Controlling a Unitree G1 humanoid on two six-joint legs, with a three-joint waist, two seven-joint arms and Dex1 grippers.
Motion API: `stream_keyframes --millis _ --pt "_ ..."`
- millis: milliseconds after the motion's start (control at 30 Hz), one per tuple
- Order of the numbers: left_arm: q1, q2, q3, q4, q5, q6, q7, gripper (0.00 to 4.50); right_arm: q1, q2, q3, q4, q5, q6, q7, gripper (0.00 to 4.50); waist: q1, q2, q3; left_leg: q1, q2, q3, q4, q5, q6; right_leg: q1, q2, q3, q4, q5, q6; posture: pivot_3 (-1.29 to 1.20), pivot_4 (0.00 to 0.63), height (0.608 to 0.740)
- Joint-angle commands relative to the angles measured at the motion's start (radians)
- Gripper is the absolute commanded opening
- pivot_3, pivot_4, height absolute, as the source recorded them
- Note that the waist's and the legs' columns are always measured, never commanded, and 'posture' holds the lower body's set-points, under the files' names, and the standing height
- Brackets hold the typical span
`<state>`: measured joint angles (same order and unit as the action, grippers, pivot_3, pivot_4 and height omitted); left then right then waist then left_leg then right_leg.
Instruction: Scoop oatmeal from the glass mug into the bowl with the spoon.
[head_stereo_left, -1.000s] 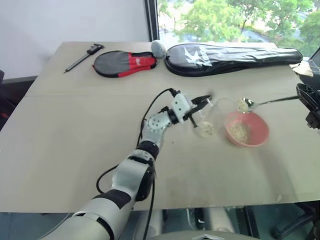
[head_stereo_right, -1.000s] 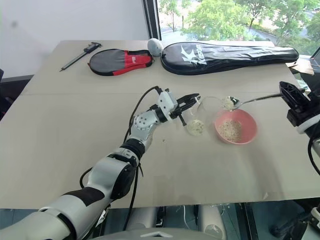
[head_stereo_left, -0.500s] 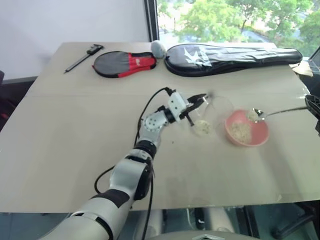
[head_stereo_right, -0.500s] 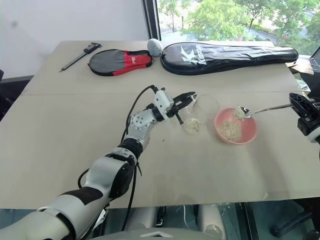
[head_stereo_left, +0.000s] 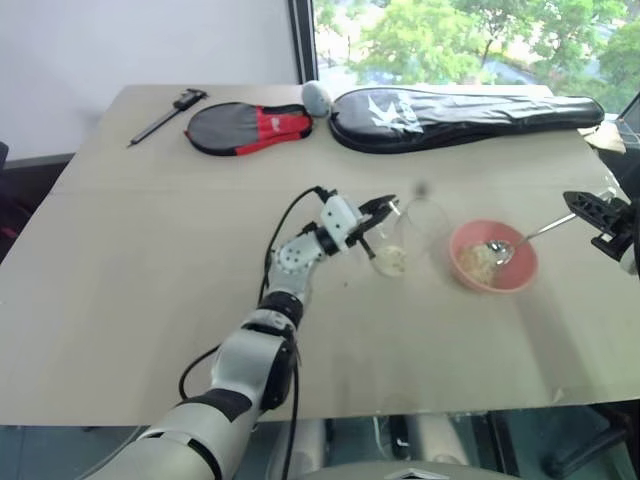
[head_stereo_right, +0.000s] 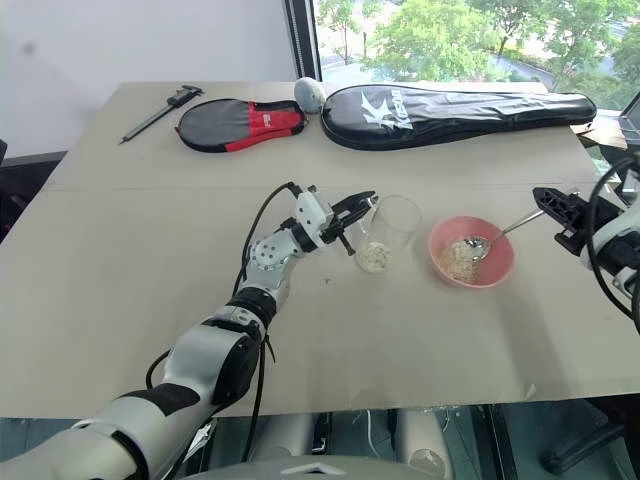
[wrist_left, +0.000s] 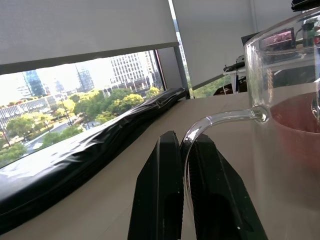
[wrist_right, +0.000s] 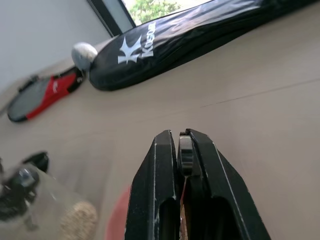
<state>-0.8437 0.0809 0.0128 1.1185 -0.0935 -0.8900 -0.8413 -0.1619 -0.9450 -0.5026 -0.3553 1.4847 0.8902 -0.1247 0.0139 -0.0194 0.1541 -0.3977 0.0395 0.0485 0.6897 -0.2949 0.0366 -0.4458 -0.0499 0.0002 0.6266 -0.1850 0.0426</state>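
Since 1 second ago my right gripper (head_stereo_right: 545, 200) has brought the spoon (head_stereo_right: 492, 236) down from above the bowl's far side, so its tip now sits inside the bowl (head_stereo_right: 471, 252) among the oatmeal (head_stereo_right: 458, 262) there. My left gripper (head_stereo_right: 357, 209) has drawn the glass mug (head_stereo_right: 382, 234) away from the bowl, and they now stand slightly apart on the table (head_stereo_right: 120, 260).

My right fingers (wrist_right: 160, 190) are pressed together on the spoon's handle end, with the bowl just ahead of them and below. My left fingers (wrist_left: 157, 195) are clamped on the mug's clear handle, with the mug tilted just past their tips, a little oatmeal lying in its bottom, and the bowl beyond it. Farther off, past both grippers, lie 2 racket covers, 1 black (head_stereo_right: 455, 106) and 1 red-and-black (head_stereo_right: 238, 122), with a black caliper tool (head_stereo_right: 160, 108) beside the latter.
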Motion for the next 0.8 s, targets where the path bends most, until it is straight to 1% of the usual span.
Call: stream_keyframes --millis 33,167,300,367,500,567,600,667,733,800 --pt "0.017 0.004 0.016 -0.065 -0.026 -0.019 0.014 0.08 -0.039 -0.064 0.051 -0.082 -0.187 -0.052 0.128 0.0 0.0 0.0 0.0 0.0 0.0 0.0 0.0 0.0 0.0 0.0 0.0 0.0 0.0 0.0 0.0 0.0 0.15 0.74" --pt "0.041 0.012 0.017 -0.094 -0.03 -0.012 0.019 0.08 -0.068 -0.117 0.13 -0.149 -0.382 -0.105 0.253 0.0 0.0 0.0 0.0 0.0 0.0 0.0 0.0 0.0 0.0 0.0 0.0 0.0 0.0 0.0 0.0 0.0 0.15 0.74" --pt "0.055 0.017 0.018 -0.111 -0.032 -0.006 0.026 0.08 -0.08 -0.153 0.173 -0.181 -0.529 -0.151 0.371 0.0 0.0 0.0 0.0 0.0 0.0 0.0 0.0 0.0 0.0 0.0 0.0 0.0 0.0 0.0 0.0 0.0 0.15 0.74" --pt "0.061 0.018 0.017 -0.117 -0.032 -0.005 0.03 0.08 -0.078 -0.148 0.17 -0.177 -0.558 -0.15 0.4 0.0 0.0 0.0 0.0 0.0 0.0 0.0 0.0 0.0 0.0 0.0 0.0 0.0 0.0 0.0 0.0 0.0 0.15 0.74" --pt "0.074 0.018 0.017 -0.126 -0.031 -0.002 0.042 0.08 -0.162 -0.019 0.047 -0.045 -0.395 -0.069 0.295 0.0 0.0 0.0 0.0 0.001 0.0 0.0 0.001 0.0 0.0 0.001 0.0 0.0 0.0 0.0 0.0 0.0 0.15 0.74" --pt "0.08 0.018 0.016 -0.13 -0.031 -0.005 0.046 0.08 -0.235 0.028 0.006 0.001 -0.267 -0.038 0.223 0.0 -0.001 0.0 0.0 0.001 0.0 0.001 0.002 0.0 0.0 0.001 0.0 0.0 0.0 0.0 0.0 0.0 0.15 0.74" --pt "0.083 0.018 0.016 -0.131 -0.031 -0.006 0.049 0.08 -0.28 0.055 -0.004 0.022 -0.175 -0.026 0.166 0.0 -0.002 0.0 0.0 0.001 0.0 0.001 0.002 0.0 0.0 0.001 0.0 0.0 0.0 0.0 0.0 0.0 0.15 0.74" --pt "0.087 0.016 0.017 -0.134 -0.032 -0.006 0.052 0.08 -0.345 0.089 -0.007 0.04 -0.042 -0.009 0.087 0.0 -0.004 0.0 0.0 0.002 0.0 0.001 0.002 0.0 0.0 0.001 0.0 0.001 0.001 0.0 0.0 0.0 0.15 0.74" --pt "0.093 0.015 0.022 -0.139 -0.032 0.0 0.067 0.08 -0.406 0.128 0.029 0.036 0.102 -0.013 0.016 0.0 -0.004 0.0 0.0 0.001 0.001 0.0 0.002 0.0 0.0 0.001 0.001 0.0 0.001 0.0 0.0 0.0 0.15 0.74" --pt "0.097 0.014 0.028 -0.144 -0.035 0.01 0.084 0.08 -0.445 0.158 0.065 0.036 0.188 -0.019 -0.041 0.0 -0.005 0.0 0.0 0.001 0.001 0.0 0.002 0.0 0.0 0.001 0.001 0.0 0.001 0.0 0.0 0.0 0.15 0.74"
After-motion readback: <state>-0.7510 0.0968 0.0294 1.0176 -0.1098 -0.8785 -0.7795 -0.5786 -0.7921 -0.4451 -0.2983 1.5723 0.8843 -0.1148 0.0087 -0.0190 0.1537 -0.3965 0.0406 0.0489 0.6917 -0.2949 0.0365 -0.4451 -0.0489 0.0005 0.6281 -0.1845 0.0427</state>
